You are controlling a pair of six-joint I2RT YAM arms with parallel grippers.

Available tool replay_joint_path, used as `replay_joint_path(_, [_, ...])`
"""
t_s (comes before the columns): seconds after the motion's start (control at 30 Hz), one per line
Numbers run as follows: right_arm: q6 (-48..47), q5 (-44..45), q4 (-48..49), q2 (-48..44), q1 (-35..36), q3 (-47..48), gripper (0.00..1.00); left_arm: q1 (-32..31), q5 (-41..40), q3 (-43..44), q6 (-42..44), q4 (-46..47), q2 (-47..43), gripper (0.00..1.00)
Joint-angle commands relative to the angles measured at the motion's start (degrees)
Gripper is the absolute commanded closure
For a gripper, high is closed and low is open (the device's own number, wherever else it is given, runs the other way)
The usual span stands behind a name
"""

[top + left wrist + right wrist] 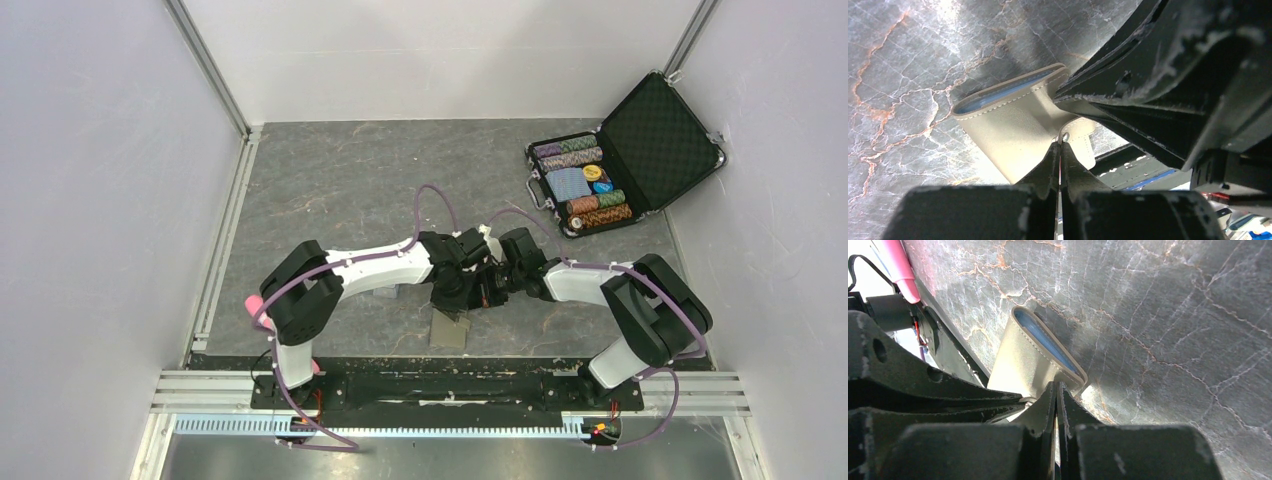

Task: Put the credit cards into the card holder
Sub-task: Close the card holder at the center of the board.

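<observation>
The grey, veined table point(330, 180) fills most of the top view. The left arm point(370, 268) and right arm point(590, 283) reach in from the bottom corners and meet near the middle of the frame. In the upper right an open black poker-chip case point(655, 135) sits well apart from them, with rows of chips inside.

Just below the spot where the arms meet lies the card holder point(450, 330), a tan rectangle in the lower centre of that view. The wrist views show it folded, with a pale blue lining along its open edge point(1008, 130) point(1018, 365). Whether it rests on the table or hangs just above it cannot be told.

The left end effector point(1060, 150) has its fingers pressed together, pinching the holder's small snap tab at the bottom centre of its view. The right end effector point(1055, 390) is likewise pressed together, pinching the holder's near edge. No cards can be made out.
</observation>
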Motion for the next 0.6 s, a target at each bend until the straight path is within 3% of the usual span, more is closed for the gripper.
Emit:
replay_joint_path(0.0, [-2.05,3.71,-3.22,0.83,0.97,-1.33,1.0,-0.08,-1.09,-1.42,-1.41,1.66,-3.62,0.98])
replay_joint_path(0.57, [-2.01,3.54,-3.31,0.46,1.02,-1.51,1.0,-0.07,0.66,-4.35,-1.91,2.64,-2.17,0.98])
